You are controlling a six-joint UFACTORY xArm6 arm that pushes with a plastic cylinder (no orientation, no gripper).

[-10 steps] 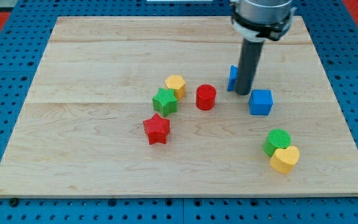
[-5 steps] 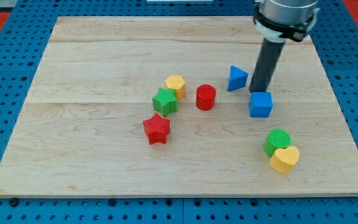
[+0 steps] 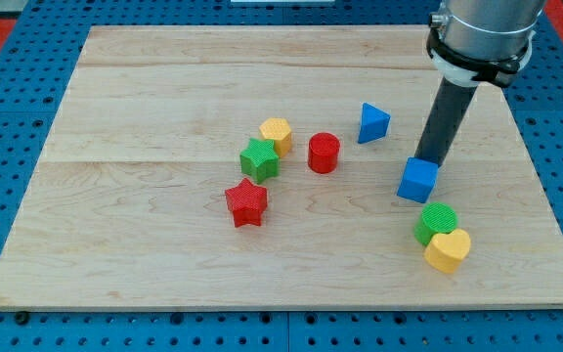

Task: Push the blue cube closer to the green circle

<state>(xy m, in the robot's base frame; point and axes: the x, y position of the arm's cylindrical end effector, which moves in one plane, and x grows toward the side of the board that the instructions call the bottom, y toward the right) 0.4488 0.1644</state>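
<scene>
Blue cube (image 3: 418, 181), green circle (image 3: 437, 221), yellow heart (image 3: 448, 250).

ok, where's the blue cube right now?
The blue cube sits on the view's right, just above the green circle, with my tip at its upper edge.

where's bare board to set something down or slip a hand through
Free: the wooden board left of the red star, and the top strip above the blue triangle. Crowded: my tip at the blue cube, just above the green circle and yellow heart.

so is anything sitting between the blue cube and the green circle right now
Nothing visible. The blue cube sits just above the green circle with bare board between; my tip touches the cube's upper edge.
</scene>
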